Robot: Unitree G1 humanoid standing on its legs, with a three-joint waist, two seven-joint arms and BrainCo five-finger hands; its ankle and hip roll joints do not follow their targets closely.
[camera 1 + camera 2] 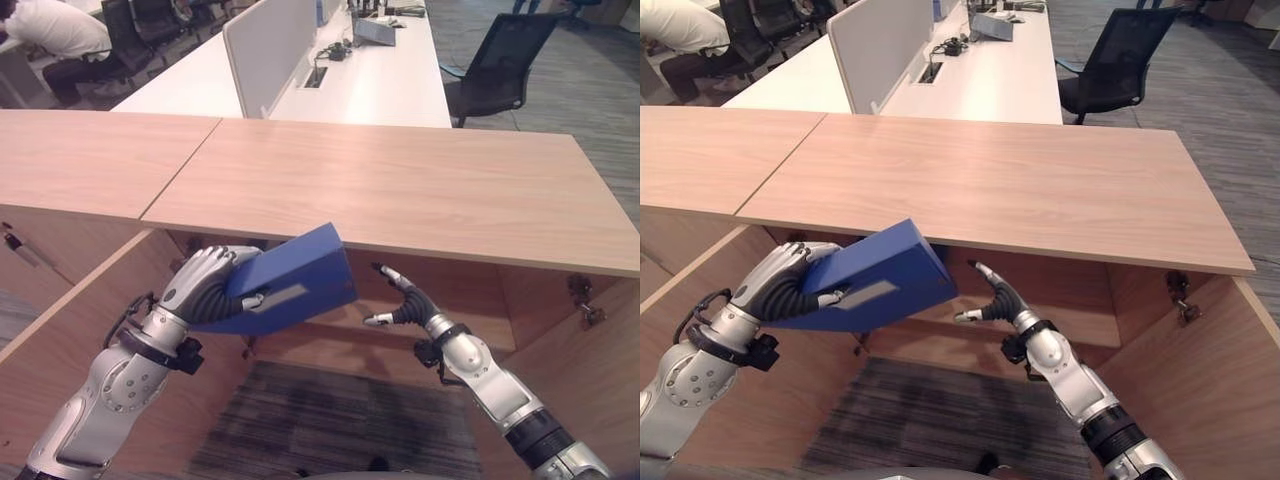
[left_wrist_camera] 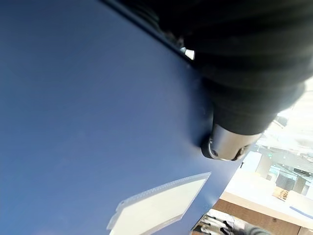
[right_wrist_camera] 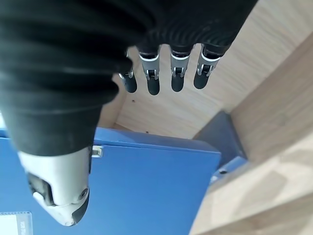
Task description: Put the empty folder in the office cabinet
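A blue folder (image 1: 290, 281) with a clear label pocket (image 2: 159, 208) on its broad front face is held tilted in front of the open wooden cabinet (image 1: 400, 190), just under its top board. My left hand (image 1: 205, 285) is curled round the folder's left end, with the thumb (image 2: 226, 146) pressed on its blue face. My right hand (image 1: 400, 300) hovers a little to the folder's right with straight fingers (image 3: 153, 73), not touching it. In the right wrist view the folder (image 3: 146, 186) lies below the fingertips, before the cabinet's inner wall.
Open cabinet doors (image 1: 70, 330) stand at both sides, with a hinge (image 1: 585, 300) on the right one. A shelf (image 1: 440, 330) runs inside. Behind are white desks (image 1: 370, 70), a black chair (image 1: 505, 60) and a seated person (image 1: 55, 40).
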